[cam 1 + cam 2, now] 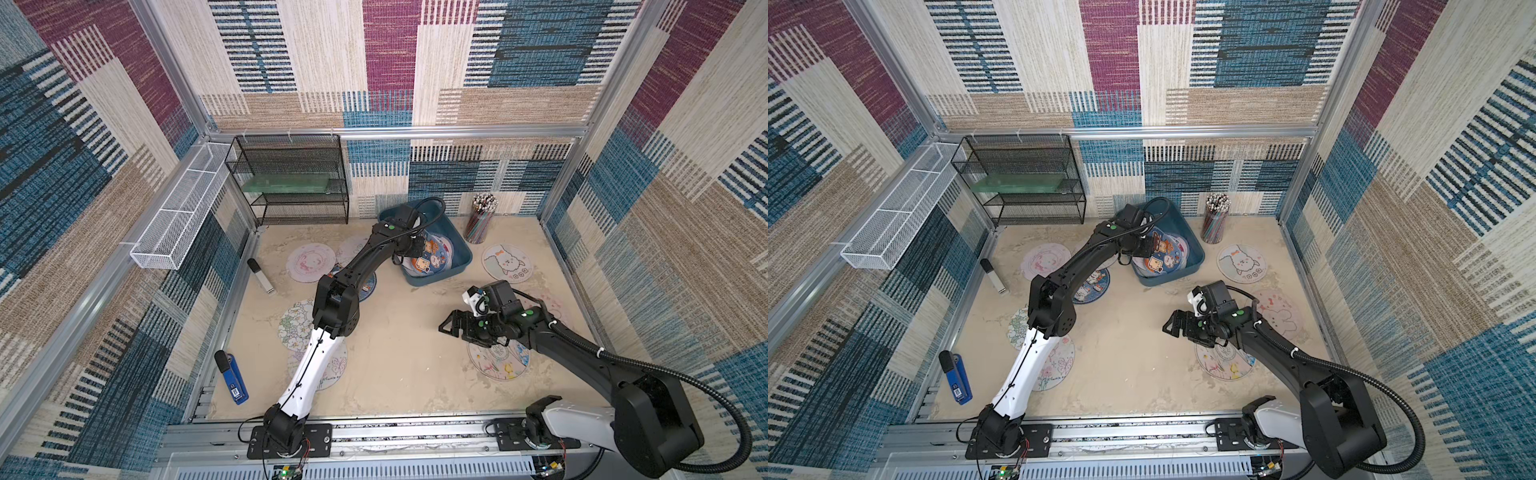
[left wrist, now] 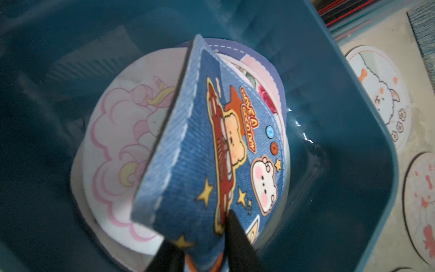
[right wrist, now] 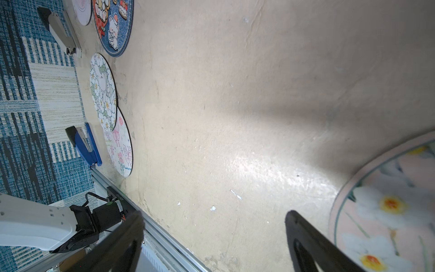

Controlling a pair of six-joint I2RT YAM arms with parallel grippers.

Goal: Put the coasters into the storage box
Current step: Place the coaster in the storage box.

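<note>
one broad sand-coloured table, matte, scuffed and blotchy, takes up the whole floor. at its far side sits the storage box, a teal plastic tub, smooth and glossy, with low sloping walls and rounded corners.

the coasters are thin round mats with a cloth-like printed face and a dark underside. several lie flat on the table: a lamb coaster just right of the box, a daffodil coaster near the front, and a pale pink coaster, a white-flower coaster and a butterfly coaster on the left. more are piled inside the box, with a unicorn coaster showing on the pile.

the left arm covers much of the dark blue coaster and crosses the two flowery ones. the right arm hides most of a pink bear coaster. i can't count the pile in the box.

the left arm stretches forward, elbow raised, wrist tipped down into the box. the left gripper has a denim-blue coaster between its black fingers, buckled into a sharp fold and standing over the pile. whether they pinch it or have let go i can't tell. the right arm is bent low, and the right gripper hovers over bare table just beside the daffodil coaster, fingers spread wide, nothing between them.
</note>
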